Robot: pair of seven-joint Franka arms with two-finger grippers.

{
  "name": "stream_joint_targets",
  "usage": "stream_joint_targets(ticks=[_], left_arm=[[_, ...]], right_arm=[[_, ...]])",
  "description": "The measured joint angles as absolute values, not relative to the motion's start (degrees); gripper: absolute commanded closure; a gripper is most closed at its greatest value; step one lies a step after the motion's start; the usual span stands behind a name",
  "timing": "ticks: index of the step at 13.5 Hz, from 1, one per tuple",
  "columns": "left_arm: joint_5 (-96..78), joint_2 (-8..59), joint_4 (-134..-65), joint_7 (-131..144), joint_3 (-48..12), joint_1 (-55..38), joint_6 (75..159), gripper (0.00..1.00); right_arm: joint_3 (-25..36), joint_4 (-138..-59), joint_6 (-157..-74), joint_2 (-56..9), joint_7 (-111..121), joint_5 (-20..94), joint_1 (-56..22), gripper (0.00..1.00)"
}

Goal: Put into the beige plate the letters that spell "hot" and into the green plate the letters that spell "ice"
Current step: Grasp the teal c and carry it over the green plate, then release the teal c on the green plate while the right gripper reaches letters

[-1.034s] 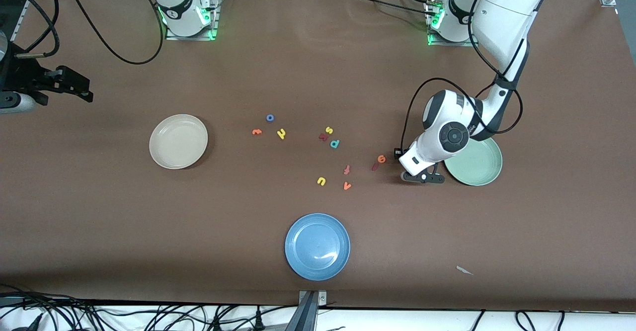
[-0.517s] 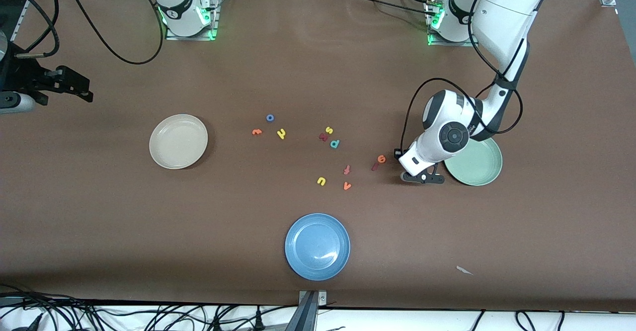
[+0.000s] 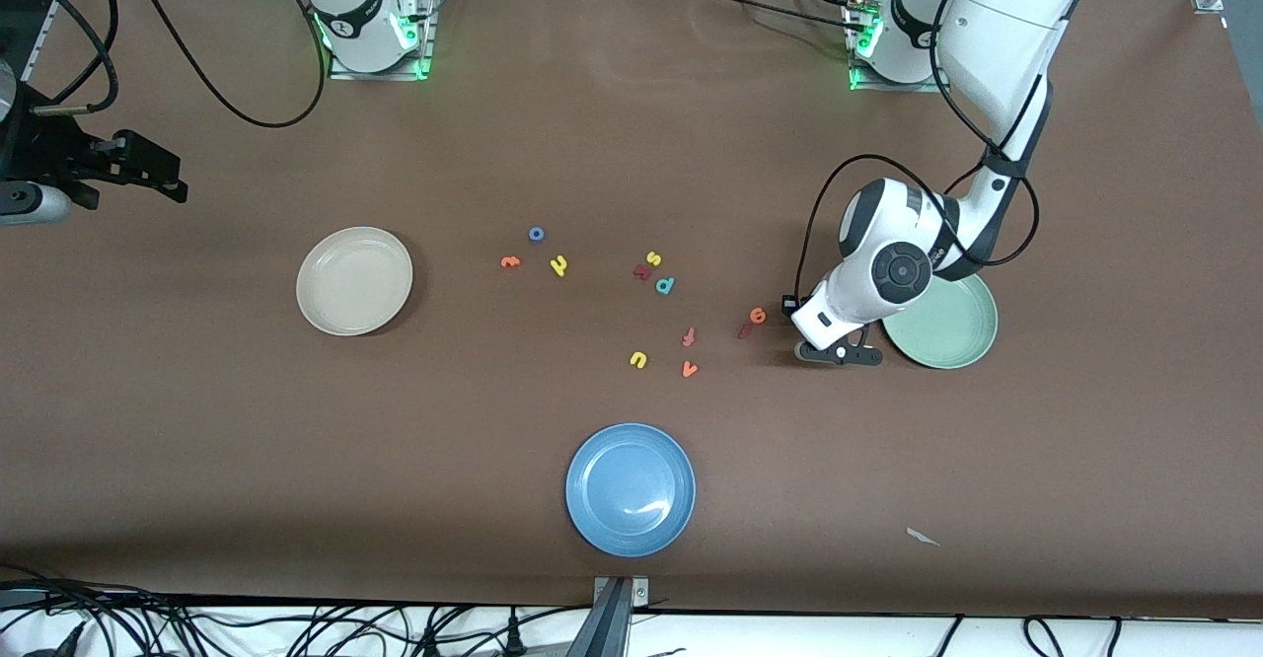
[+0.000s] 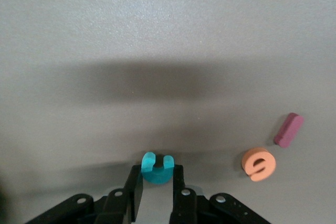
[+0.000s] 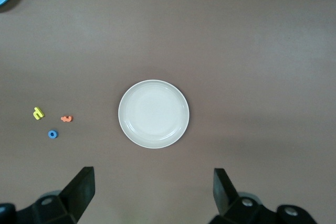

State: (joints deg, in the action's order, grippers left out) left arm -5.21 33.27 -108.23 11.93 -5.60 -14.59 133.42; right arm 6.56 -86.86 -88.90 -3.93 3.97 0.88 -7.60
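From the front, the left gripper (image 3: 840, 352) hides the teal "c" (image 4: 157, 167) it pinches on the table beside the green plate (image 3: 952, 327); orange "e" (image 3: 757, 316) and red "i" (image 3: 745, 331) lie near, at its nine o'clock. The right gripper (image 5: 152, 184), largely cut off, hangs wide open over the beige plate (image 3: 354, 280). Three plates; eleven loose letters.

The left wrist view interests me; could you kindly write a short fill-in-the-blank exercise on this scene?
1. The left gripper is shut on the teal letter ____.
2. The right gripper hangs open over the ____ plate.
3. The orange "e" lies beside the dark red ____.
Missing words: "c"; beige; "i".
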Motion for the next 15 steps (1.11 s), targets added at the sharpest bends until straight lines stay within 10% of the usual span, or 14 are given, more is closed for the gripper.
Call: stream_joint_targets(ticks=[12, 14, 15], left_arm=[[-4.61, 26.2, -105.36, -1.67, -4.39, 2.79, 113.82, 0.93], [-3.76, 28.44, -105.39, -1.68, -4.41, 3.47, 113.93, 0.68], [-3.47, 29.13, -105.38, -1.68, -4.57, 3.45, 114.01, 0.36]], right_arm=[[5.77, -86.86, -88.03, -5.91, 2.99, 1.49, -9.78, 0.0], [5.71, -86.86, -88.04, -6.19, 2.4, 1.49, -11.07, 0.0], [5.72, -86.85, -88.04, -6.32, 2.37, 1.49, -11.21, 0.0]])
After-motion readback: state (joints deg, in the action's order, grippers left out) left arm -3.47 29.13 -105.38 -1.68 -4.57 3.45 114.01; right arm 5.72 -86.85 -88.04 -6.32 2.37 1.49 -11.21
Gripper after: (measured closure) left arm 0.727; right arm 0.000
